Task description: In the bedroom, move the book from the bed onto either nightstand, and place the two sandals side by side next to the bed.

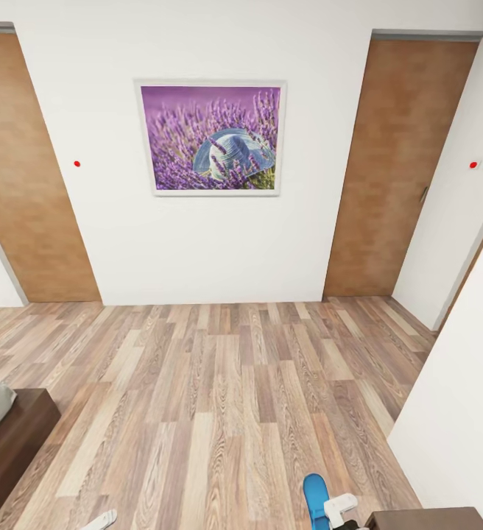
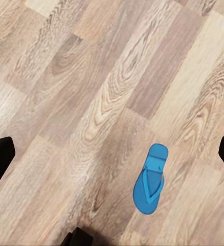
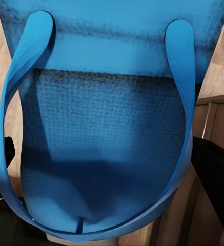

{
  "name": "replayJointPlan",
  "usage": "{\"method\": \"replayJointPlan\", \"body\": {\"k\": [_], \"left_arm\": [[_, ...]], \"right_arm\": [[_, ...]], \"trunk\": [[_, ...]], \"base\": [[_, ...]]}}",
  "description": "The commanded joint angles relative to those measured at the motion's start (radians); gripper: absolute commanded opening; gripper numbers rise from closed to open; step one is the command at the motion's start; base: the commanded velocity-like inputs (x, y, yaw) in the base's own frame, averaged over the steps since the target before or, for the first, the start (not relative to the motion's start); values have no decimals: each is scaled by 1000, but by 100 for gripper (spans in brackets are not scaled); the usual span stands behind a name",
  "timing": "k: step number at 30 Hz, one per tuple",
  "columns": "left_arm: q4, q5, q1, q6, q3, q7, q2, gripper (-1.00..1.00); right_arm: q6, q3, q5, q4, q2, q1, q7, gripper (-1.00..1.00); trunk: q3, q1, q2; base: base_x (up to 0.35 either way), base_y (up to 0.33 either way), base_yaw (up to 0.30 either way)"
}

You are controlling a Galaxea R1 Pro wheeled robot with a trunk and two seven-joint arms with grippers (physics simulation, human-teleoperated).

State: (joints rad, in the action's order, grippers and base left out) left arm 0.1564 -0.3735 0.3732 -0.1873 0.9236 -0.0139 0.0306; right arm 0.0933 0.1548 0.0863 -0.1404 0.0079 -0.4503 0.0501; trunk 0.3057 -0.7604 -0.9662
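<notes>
Blue foam fills the right wrist view: a flat sandal [image 3: 106, 133] with a pebbled sole and smooth strap, apparently carried by the right gripper [image 1: 341, 509], though I cannot tell how its jaws stand. A second blue sandal [image 2: 150, 178] lies apart on the matte wood-plank floor [image 2: 91, 77] below the wide-open left gripper [image 2: 112, 154]. Judged risks: a slipping strap, or a crooked pairing beside the dark-framed bed [image 1: 9, 434].
</notes>
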Motion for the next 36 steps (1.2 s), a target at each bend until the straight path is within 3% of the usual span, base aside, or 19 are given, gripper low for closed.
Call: {"method": "replayJointPlan", "body": {"k": [1,36], "left_arm": [[-1,-10,1,-5,8,-1,0,100],[-1,-10,1,-4,8,-1,2,100]], "right_arm": [[6,2,9,-2,0,0,2,-100],[6,2,9,-2,1,0,2,-100]], "trunk": [[1,0,-1],[1,0,-1]], "base": [[1,-28,0],[0,-52,0]]}}
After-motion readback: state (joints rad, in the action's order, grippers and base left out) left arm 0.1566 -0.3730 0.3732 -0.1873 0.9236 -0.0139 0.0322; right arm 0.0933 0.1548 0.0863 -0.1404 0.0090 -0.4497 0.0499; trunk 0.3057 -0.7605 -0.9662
